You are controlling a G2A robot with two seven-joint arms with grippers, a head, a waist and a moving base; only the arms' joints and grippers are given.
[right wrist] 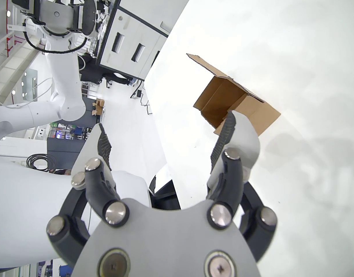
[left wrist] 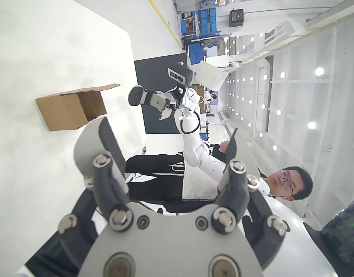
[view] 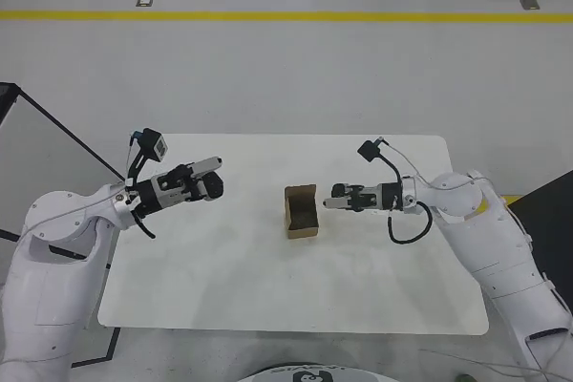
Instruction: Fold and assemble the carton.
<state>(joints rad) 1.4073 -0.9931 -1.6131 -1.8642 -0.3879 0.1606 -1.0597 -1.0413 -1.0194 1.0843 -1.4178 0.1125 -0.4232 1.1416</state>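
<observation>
Brown cardboard carton (view: 301, 211) stands free with flaps unfolded, so your left gripper (view: 216, 178) and right gripper (view: 331, 201) hover, jaws apart.

Plain brown cardboard carton (view: 301, 211), unpatterned white table (view: 248, 277), white-and-black left gripper (view: 215, 179) and right gripper (view: 329, 200), black ribbed pads (right wrist: 223, 136) backed by pale grey metal, light grey floor (view: 267, 76) crossed by a yellow line (view: 286, 15).

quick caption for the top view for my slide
Open-topped brown cardboard carton on the white table, with the open right gripper close beside it and the open left gripper farther off.
</observation>
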